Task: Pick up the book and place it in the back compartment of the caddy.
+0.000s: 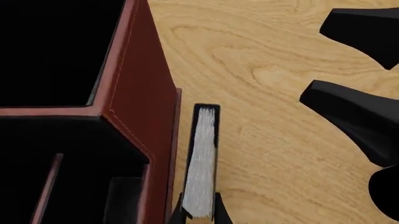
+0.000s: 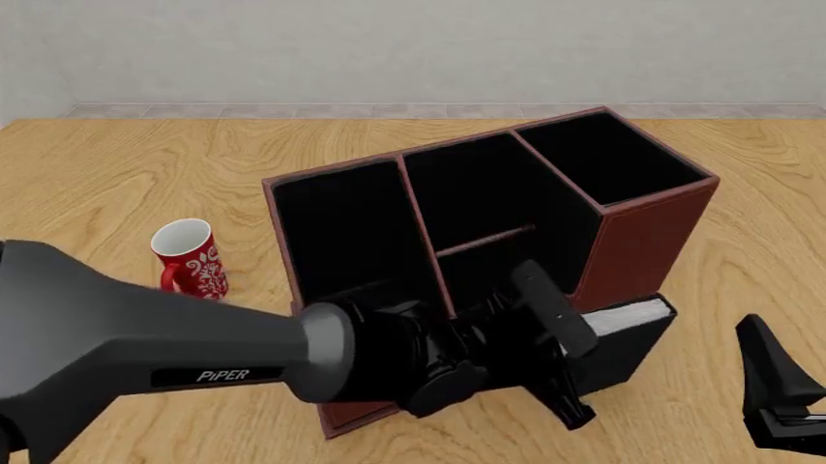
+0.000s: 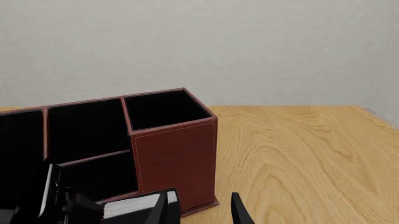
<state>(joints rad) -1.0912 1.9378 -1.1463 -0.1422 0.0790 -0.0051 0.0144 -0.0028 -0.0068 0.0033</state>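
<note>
Left pincer open just short of book, just beside caddy outer wall, low.
Right pincer empty, fingers apart, near caddy.
Risk: thin end-grip would let book pivot or snag wall before back compartment.

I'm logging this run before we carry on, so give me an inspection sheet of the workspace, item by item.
Surface: light wooden table, bare wood around the things.
Book: on edge, white page edges showing, standing beside the caddy's outer wall, outside any cell.
Caddy: upright, red-brown, black lined; the cells in view look empty.
Back compartment: behind the cross divider, nothing seen inside.
Clutter: red-and-white mug standing on the caddy's left, apart from it.
Left gripper: open, just short of the book.
Right gripper: off to the caddy's right, holding nothing; its opening cannot be judged.
Cables: nothing seen.
Surroundings: plain pale wall behind the table.
</note>
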